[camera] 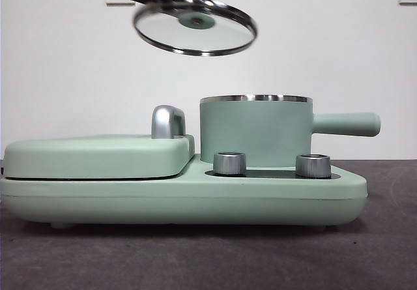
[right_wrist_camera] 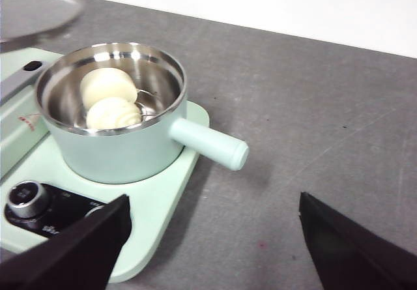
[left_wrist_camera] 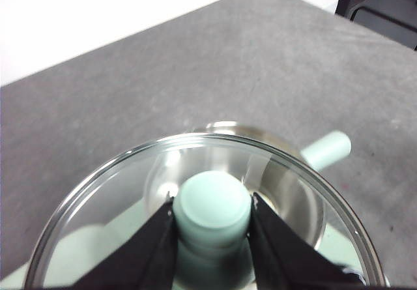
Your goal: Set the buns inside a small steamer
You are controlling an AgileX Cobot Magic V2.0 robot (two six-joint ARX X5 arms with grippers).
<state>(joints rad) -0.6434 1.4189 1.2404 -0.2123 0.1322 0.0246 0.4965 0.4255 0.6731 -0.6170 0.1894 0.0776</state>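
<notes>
Buns (right_wrist_camera: pixel 111 101) sit together inside the small steamer (right_wrist_camera: pixel 124 150); the left hand (left_wrist_camera: pixel 212 212) grips the glass lid (camera: pixel 194 26) above, and the right hand (right_wrist_camera: pixel 215 251) is open.

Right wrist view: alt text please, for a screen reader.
Two cream buns sit inside the open mint-green steamer pot on its cooker base. The glass lid hangs above at one corner; the right gripper is open and empty over the grey table.

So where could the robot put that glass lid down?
The grey tabletop beyond the steamer's handle is bare, and so is the strip in front of the green base. Inside the steamer there is room to spare: both buns fill only part of it. The left gripper holds the lid.
</notes>
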